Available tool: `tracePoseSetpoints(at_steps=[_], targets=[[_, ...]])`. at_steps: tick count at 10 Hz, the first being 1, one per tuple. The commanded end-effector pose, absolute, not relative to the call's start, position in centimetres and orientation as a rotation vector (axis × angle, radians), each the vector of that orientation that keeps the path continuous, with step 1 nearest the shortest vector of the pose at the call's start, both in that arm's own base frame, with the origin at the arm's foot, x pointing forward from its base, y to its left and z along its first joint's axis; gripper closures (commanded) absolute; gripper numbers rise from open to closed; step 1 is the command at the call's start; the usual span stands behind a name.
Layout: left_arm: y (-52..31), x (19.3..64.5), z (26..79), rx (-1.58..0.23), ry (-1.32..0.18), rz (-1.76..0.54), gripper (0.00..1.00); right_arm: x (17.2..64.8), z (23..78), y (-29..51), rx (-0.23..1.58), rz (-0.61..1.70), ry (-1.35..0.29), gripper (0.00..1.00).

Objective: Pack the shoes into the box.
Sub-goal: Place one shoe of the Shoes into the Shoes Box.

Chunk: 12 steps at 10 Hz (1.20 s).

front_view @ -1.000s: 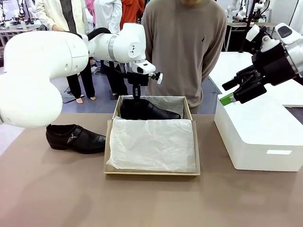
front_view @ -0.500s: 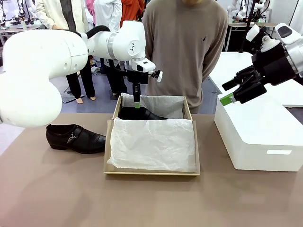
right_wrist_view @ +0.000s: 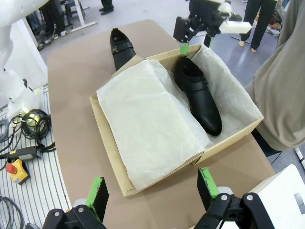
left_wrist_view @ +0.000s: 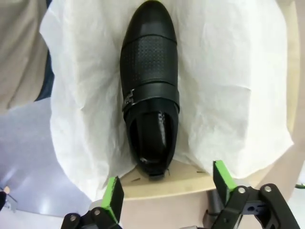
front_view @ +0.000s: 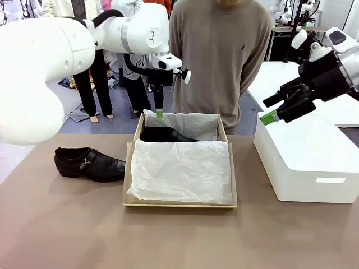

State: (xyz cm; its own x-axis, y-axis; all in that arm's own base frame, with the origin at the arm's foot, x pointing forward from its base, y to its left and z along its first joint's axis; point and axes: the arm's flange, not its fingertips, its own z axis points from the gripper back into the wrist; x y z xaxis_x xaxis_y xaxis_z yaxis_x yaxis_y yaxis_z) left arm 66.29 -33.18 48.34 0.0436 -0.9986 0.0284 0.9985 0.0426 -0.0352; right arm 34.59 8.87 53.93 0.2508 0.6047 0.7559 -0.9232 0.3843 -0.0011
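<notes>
One shoe [front_view: 166, 134], front view, lies at the 12 o'clock end of the box [front_view: 179, 204]; the second shoe [front_view: 90, 163] rests on the table [front_view: 67, 224] at its 9 o'clock. The left gripper [front_view: 159, 114] hangs above the box. Probable fault: tissue paper [front_view: 179, 171] over the free half bunches under the second shoe. Left wrist view: jaws apart, empty. Right wrist view: right gripper [right_wrist_view: 152, 187] spread, empty; second shoe's toe hidden behind the box.

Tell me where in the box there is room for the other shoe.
Free: the tissue between the packed shoe and the near wall of the box. Crowded: the far strip, that shoe under the open left gripper.
</notes>
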Motion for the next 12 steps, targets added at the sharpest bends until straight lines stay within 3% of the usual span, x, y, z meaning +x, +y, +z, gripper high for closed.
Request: tracePoseSetpoints(at_steps=[1,12], targets=[[-31.4,66.6,49.7,-0.096,0.001,-1.487,0.0,35.0,53.9,8.9,0.52,1.125,-0.785,0.0],[-33.2,66.3,48.3,-0.05,0.004,-1.527,0.0,35.0,53.9,8.9,0.52,1.125,-0.785,0.0]])
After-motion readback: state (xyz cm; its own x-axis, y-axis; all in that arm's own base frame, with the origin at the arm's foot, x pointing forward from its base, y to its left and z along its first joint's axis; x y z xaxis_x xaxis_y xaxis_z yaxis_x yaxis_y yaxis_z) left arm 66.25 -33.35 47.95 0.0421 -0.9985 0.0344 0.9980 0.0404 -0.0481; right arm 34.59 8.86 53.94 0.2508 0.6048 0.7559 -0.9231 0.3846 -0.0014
